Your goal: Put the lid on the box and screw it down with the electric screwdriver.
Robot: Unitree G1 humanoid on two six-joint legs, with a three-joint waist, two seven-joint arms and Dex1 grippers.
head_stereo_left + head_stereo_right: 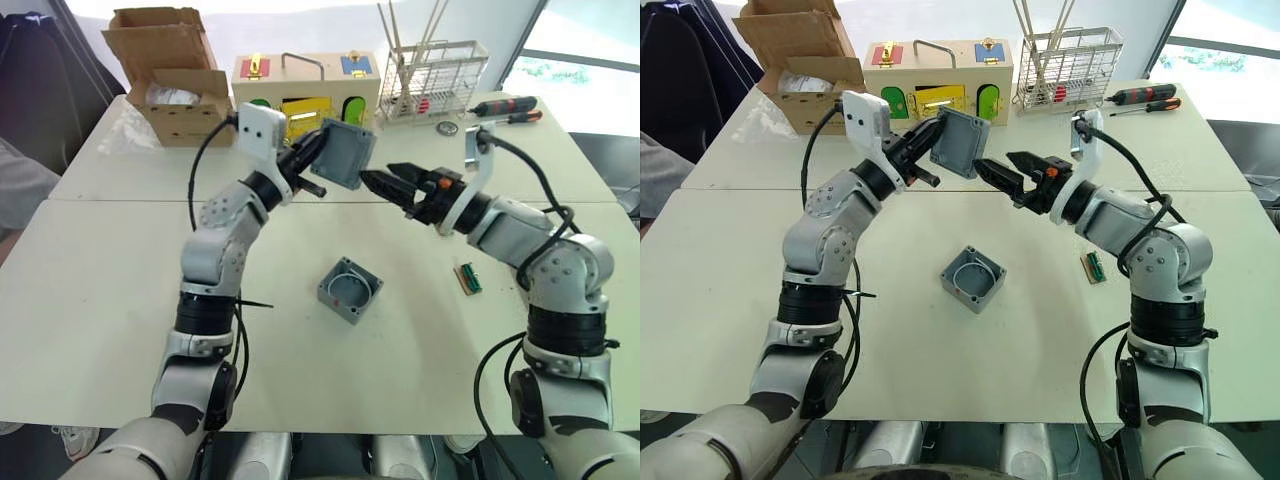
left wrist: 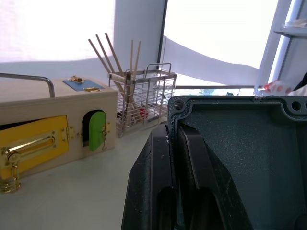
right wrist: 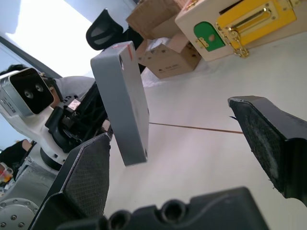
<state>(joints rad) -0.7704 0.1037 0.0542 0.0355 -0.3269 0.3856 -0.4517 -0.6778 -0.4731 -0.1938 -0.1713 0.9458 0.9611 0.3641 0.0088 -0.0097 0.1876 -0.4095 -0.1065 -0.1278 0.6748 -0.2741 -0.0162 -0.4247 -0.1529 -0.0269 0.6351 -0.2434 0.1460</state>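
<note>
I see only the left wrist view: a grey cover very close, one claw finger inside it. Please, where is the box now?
Observer: The box sits open side up on the table, between both arms, lower than the lid.
Operator: Is the right claw near the lid?
Observer: Yes. The right claw is open and points at the lid's edge, close beside it.
Operator: Does the left claw hold the lid in the air?
Observer: Yes, the left claw grips it above the table, tilted on edge.
</note>
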